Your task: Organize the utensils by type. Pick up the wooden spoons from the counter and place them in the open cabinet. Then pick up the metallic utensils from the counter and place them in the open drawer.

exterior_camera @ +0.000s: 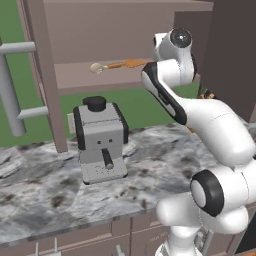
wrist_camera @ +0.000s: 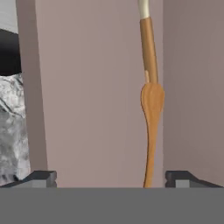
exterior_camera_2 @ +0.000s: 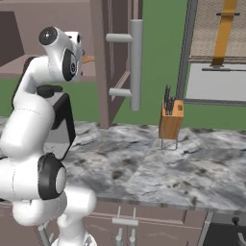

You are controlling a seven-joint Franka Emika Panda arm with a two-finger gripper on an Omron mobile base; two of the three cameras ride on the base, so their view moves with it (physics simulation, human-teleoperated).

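Green wall (exterior_camera: 135,107) behind grey-brown cabinetry — framed window (exterior_camera_2: 218,48), coffee machine (exterior_camera: 101,137), knife block (exterior_camera_2: 171,120).

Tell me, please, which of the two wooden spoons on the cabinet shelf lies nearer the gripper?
The all-orange spoon lies nearer the open gripper. The other spoon, with its pale head, lies beyond it.

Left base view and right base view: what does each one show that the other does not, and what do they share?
The left base view has the grey coffee machine on the counter and the wooden spoons lying on the open cabinet's shelf. The right base view has the wooden knife block and a window behind it. Both share the marbled counter, the white arm and the cabinet door's silver handle.
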